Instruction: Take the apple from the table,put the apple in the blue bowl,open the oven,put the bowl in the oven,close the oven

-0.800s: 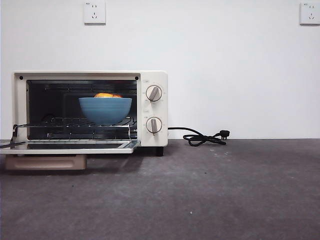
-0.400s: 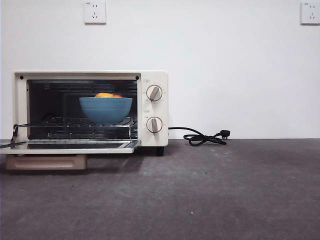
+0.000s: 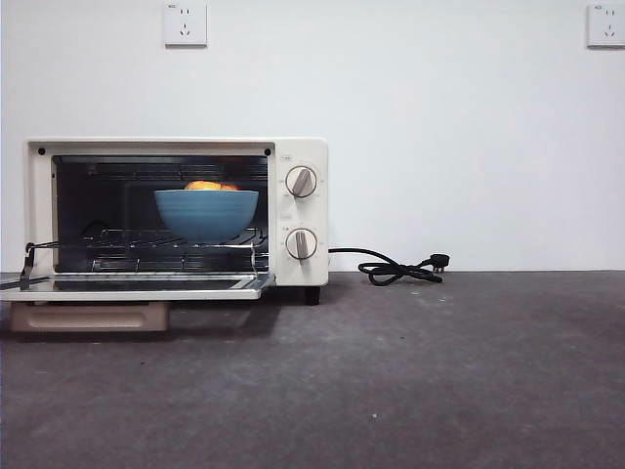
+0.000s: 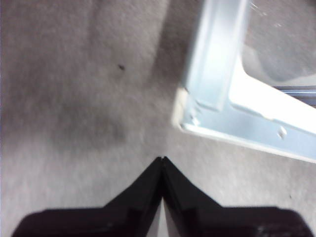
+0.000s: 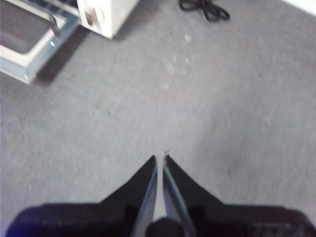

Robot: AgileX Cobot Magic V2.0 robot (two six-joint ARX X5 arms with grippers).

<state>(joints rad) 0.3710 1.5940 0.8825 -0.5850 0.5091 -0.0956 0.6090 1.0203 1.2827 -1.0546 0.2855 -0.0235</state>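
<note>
The left gripper [image 4: 163, 160] hangs above the table [image 4: 74, 98] with its two black jaws pressed together and nothing between them, and just beyond its tips lies a corner of the oven's dropped door [image 4: 217, 98], close by but not touching. The right gripper [image 5: 161, 157], jaws likewise together and empty, hovers over bare table well to the right of the oven [image 5: 106, 15], which shows only far off in its wrist view beside the coiled black cord [image 5: 205, 10]. So the left arm is clearly the nearer one for closing the door. In the front view the oven [image 3: 298, 210] stands at the left with its door [image 3: 137, 285] folded flat toward the near side, its tan bar handle [image 3: 90, 317] slung under the near edge and running left to right. Inside, the blue bowl [image 3: 206, 213] sits on the wire rack [image 3: 146, 242], with the apple [image 3: 210, 185] peeking over its rim. The wrist picture is blurred, so which corner of the door the left gripper faces is probably the near left one, not certain. Judging by this, only the closing remains: the door must be lifted from below its near edge and swung up and away.
</note>
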